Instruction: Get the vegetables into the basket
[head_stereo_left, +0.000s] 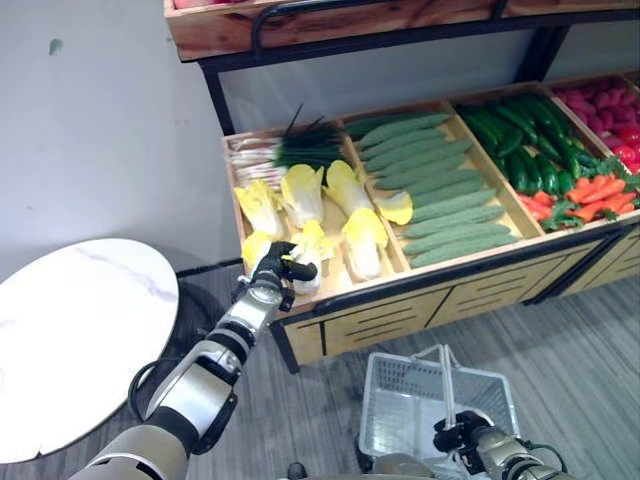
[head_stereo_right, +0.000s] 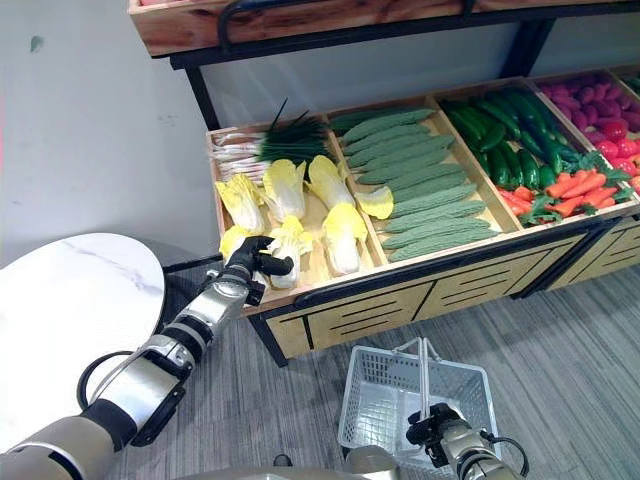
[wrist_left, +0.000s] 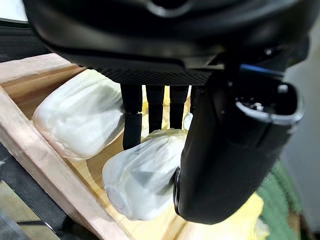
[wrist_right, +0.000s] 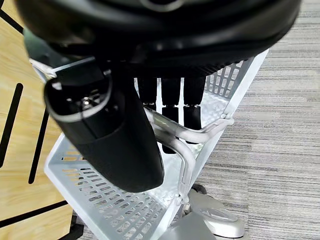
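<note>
The cabbage (wrist_left: 142, 175) is sitting at the front of the wooden crate (head_stereo_left: 330, 290), and the left hand (head_stereo_left: 275, 268) is curling its fingers and thumb around it. Looks light but bulky, with soft leaves that bruise easily, so gripping the firm white base seems safest. I'm counting roughly six cabbages there. Lower down, the right hand (head_stereo_right: 432, 430) is gripping the handles of the one empty basket (head_stereo_right: 375, 400).
</note>
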